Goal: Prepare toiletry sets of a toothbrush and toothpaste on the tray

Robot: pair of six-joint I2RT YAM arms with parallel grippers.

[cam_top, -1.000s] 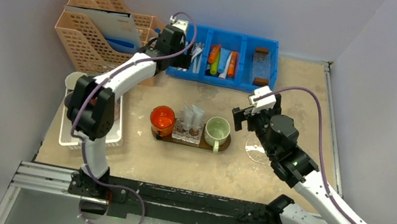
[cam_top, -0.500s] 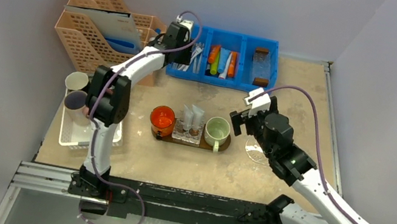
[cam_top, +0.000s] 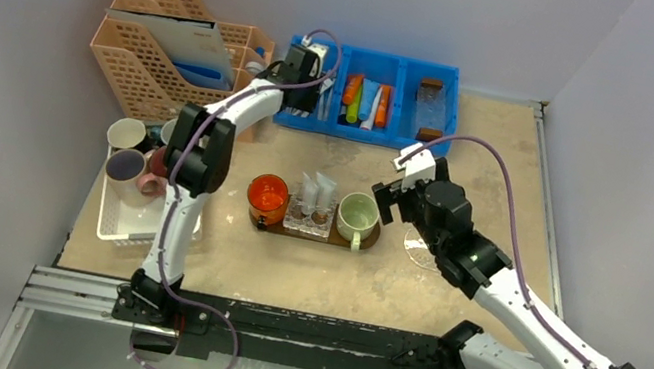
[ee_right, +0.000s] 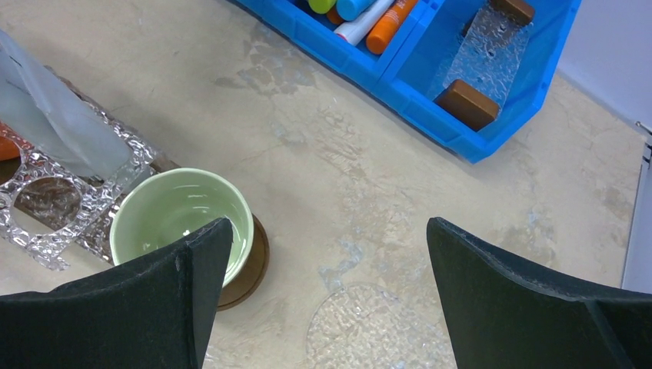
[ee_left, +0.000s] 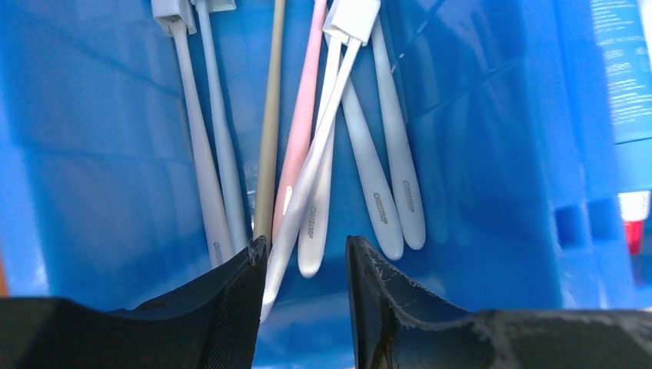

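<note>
Your left gripper (ee_left: 307, 254) low in blue bin (ee_left: 477, 154), toothbrush compartment. Jaws narrowly apart, straddling slanted white toothbrush (ee_left: 283, 254); handle touches one finger, not clamped.

Your right gripper (ee_right: 327, 284) wide apart, empty, hovering beside green cup (ee_right: 181, 219) on wooden tray (ee_right: 257, 265), likely waiting its turn.

Pale tubes (cam_top: 319, 188) upright in clear holder (cam_top: 307, 220) on tray.

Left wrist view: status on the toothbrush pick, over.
Left gripper open, jaws straddling a slim white-handled toothbrush in the blue plastic bin, not clamped. Right gripper open, empty, by the dark brown wooden tray. Pink toothbrush crowds it.
</note>
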